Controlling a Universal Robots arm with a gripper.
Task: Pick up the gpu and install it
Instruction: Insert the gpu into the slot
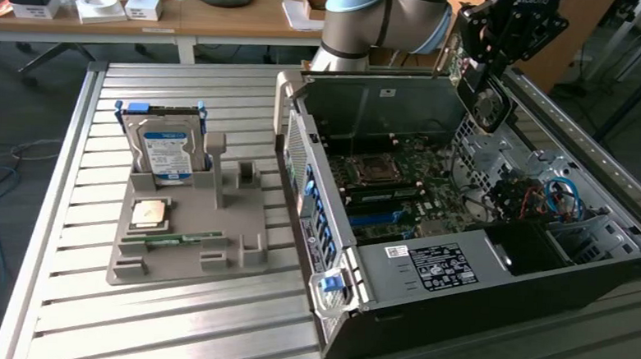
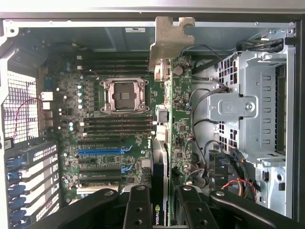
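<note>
Exterior view: the hard drive (image 1: 168, 151) stands in the gray holder (image 1: 236, 224) on the counter (image 1: 73, 298), toward the exterior view's left. The open computer case (image 1: 489, 320) sits beside it. The gripper (image 1: 483, 69) hangs over the case near the counter's back edge, fingers (image 2: 138, 205) clamped on the gpu (image 1: 488, 102). In the wrist view it's edge-on above the motherboard (image 2: 114, 138).

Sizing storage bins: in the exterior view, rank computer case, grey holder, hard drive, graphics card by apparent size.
computer case
grey holder
hard drive and graphics card: these look alike, and the card is partly hidden, so unranked.
</note>
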